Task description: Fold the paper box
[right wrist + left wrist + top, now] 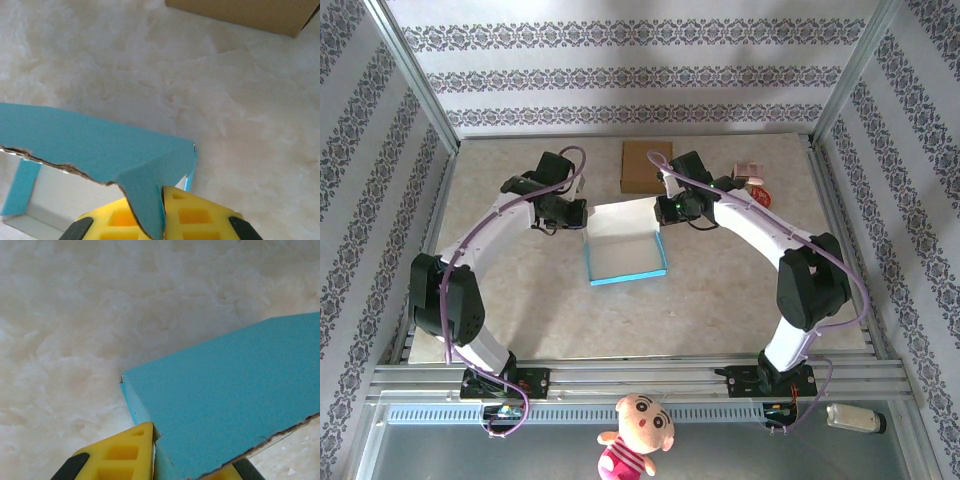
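Brown cardboard box (645,165), small red object (753,182), plush doll (635,436), marbled table (720,300)

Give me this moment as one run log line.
left claw: shut on paper box far-left corner | right claw: shut on far-right corner flap | box state: open top up, walls raised

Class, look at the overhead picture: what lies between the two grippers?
The far wall of the paper box spans that gap, seen from above; the left gripper and right gripper each pinch one end.

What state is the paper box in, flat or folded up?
Partly folded: the paper box has walls raised around a white floor, open on top; left gripper and right gripper pinch its far corners.
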